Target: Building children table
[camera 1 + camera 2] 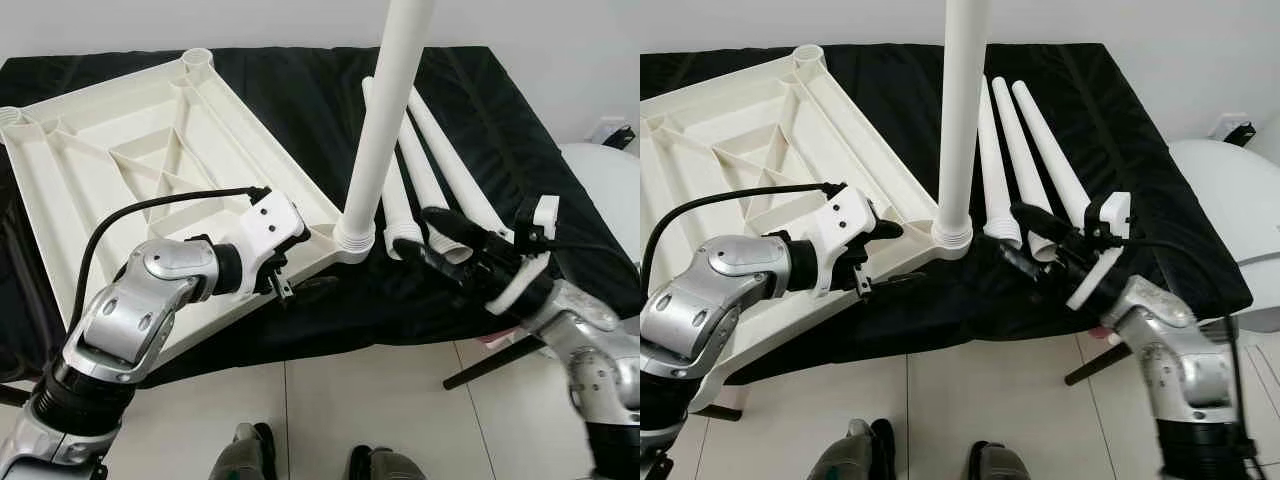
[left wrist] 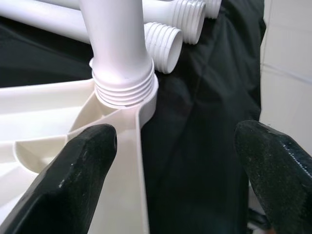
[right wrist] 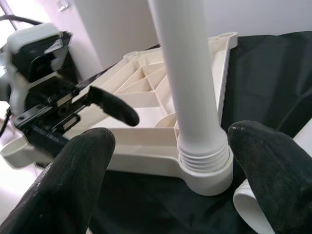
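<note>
A cream plastic tabletop [image 1: 130, 160] lies upside down on a black cloth. One white leg [image 1: 385, 120] stands upright, screwed into the near right corner socket [image 1: 355, 240]. Three loose white legs [image 1: 440, 170] lie side by side on the cloth just right of it, threaded ends toward me. My left gripper [image 1: 312, 260] is open at the tabletop's near edge, left of the socket, and the rim [image 2: 139, 146] runs between its fingers [image 2: 73, 180]. My right gripper [image 1: 1012, 230] is open over the loose legs' threaded ends and points at the upright leg [image 3: 190, 73].
The black cloth [image 1: 320, 80] covers a low surface ending at a white tiled floor [image 1: 380, 400]. A white rounded seat [image 1: 600, 180] stands at the right, with a dark slanted leg [image 1: 490, 365] below my right arm. My feet [image 1: 250, 450] show at the bottom edge.
</note>
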Controlling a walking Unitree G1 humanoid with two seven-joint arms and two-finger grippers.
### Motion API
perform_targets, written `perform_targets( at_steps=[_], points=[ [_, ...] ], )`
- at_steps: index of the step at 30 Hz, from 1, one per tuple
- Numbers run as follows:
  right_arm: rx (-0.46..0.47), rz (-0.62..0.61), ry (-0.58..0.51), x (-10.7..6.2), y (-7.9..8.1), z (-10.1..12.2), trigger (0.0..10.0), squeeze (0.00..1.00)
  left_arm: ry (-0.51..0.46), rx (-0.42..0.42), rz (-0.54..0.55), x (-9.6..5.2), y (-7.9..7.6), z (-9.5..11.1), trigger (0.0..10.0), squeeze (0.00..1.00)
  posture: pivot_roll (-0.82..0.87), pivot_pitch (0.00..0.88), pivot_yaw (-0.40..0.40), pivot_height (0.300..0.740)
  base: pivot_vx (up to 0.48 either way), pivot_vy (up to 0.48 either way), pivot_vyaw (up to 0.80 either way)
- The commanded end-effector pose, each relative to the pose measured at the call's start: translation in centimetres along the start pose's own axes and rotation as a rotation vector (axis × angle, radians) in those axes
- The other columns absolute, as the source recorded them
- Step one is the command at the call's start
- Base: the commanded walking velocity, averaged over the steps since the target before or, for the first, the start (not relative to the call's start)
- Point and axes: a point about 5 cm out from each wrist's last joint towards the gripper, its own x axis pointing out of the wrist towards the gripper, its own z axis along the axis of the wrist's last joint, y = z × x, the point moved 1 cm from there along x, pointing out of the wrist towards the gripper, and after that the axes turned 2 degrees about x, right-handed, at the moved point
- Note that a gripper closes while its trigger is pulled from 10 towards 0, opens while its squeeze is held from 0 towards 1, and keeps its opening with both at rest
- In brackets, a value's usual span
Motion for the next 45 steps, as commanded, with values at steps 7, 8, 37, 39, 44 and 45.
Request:
perform_targets(
  at_steps=[7,8,37,39,44,45],
  points=[
    [0.028,0.114,0.067,0.4,-0.9,-0.2,10.0,0.0,-0.067,-0.063,0.004,0.2,-0.5,0.9,10.0,0.0,-0.02,0.19,-0.007,0.74,0.0,0.0,0.0],
    [0.041,0.14,0.074,0.6,-1.0,-0.1,10.0,0.0,-0.073,-0.07,0.003,0.2,-0.6,1.0,10.0,0.0,-0.02,0.19,-0.009,0.74,0.0,0.0,0.0],
    [0.132,0.437,0.149,2.4,-1.7,-0.5,10.0,0.0,-0.044,-0.17,0.056,0.0,-0.8,0.3,10.0,0.0,0.01,0.219,-0.027,0.74,0.0,0.0,0.0],
    [0.133,0.452,0.154,3.1,-2.7,-0.3,10.0,0.0,-0.043,-0.176,0.026,0.2,-1.9,0.5,10.0,0.0,0.02,0.231,-0.034,0.74,0.0,0.0,0.0],
    [0.132,0.455,0.159,3.4,-3.1,-0.2,10.0,0.0,-0.05,-0.182,0.021,0.3,-2.3,0.7,10.0,0.0,0.02,0.237,-0.041,0.74,0.0,0.0,0.0],
    [0.136,0.465,0.163,3.6,-3.3,-0.1,10.0,0.0,-0.056,-0.183,0.014,0.3,-2.7,0.8,10.0,0.0,0.03,0.245,-0.05,0.74,0.0,0.0,0.0]
  ],
)
